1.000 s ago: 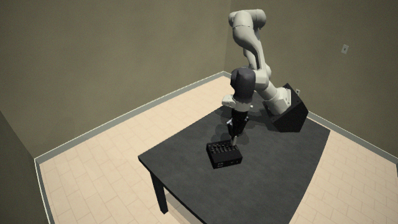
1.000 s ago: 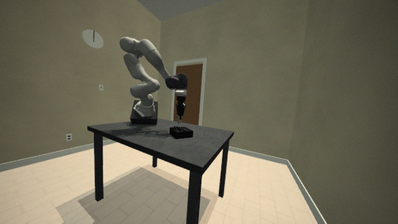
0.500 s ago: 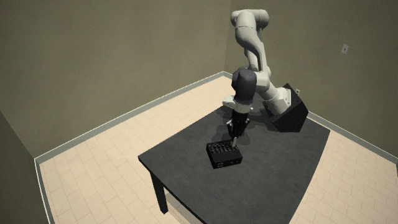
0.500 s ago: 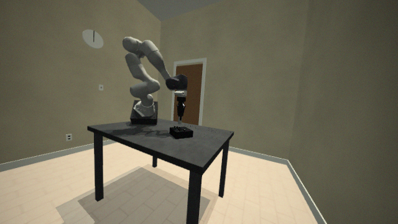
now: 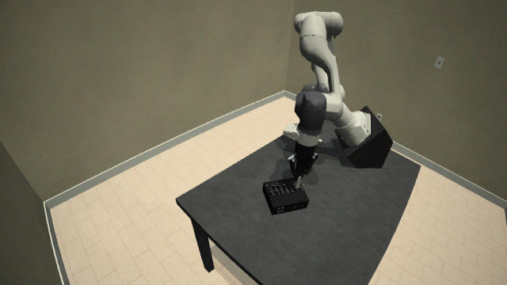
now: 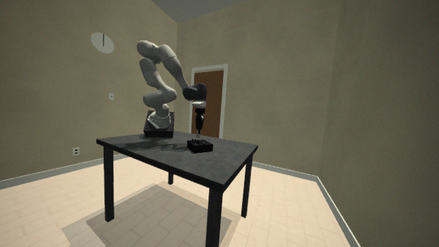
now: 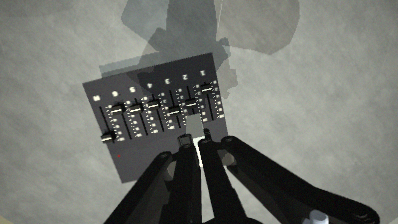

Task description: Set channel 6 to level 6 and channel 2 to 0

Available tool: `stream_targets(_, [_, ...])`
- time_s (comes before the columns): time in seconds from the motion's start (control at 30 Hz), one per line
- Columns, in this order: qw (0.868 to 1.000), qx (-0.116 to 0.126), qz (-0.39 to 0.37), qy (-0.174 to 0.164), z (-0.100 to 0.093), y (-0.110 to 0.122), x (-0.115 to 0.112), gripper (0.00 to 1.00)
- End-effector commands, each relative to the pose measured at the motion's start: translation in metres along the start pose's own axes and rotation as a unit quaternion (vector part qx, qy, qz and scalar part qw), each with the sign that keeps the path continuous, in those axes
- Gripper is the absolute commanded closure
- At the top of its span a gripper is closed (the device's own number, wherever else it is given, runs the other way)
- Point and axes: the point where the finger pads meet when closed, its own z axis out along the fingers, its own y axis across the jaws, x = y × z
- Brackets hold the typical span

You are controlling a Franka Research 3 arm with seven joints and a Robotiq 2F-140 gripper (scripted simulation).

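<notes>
- The claw (image 7: 195,141) is pinched fully shut with nothing between its fingers, so the two black fingertips form one narrow point for pushing rather than gripping.
- The lighting desk (image 5: 286,196) sits directly below the claw on the dark surface (image 5: 348,222), standing level; from the wrist view its numbered end lies away from the claw and its plain end lies under the fingers.
- The fader slots run lengthwise away from the claw, so any push along that line slides a cap up or down its scale.
- The key relation: the fingertips hang over the near end of a slot towards the right of the row, close to the fader cap (image 7: 191,102) that sits just ahead of them. This looks like channel 2, though the digits are too small to be sure.
- To bring that cap to zero, my judgement is that the tip must land beyond it and draw it towards the claw.
- The far-left fader (image 7: 107,136) sits much nearer the claw's end than the others; which channel it is I cannot read.
- The desk is a matte black box with black, pale-lined caps and fine white scale ticks; the surface looks mottled grey and faintly rough.
</notes>
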Motion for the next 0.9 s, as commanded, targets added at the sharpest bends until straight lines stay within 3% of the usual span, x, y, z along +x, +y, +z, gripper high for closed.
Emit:
stream_targets(0.0, [1.000,0.001,0.004,-0.003,0.0027,0.0002,-0.0019,1.00])
stream_targets(0.87, [1.000,0.001,0.004,-0.003,0.0065,0.0003,-0.0021,1.00])
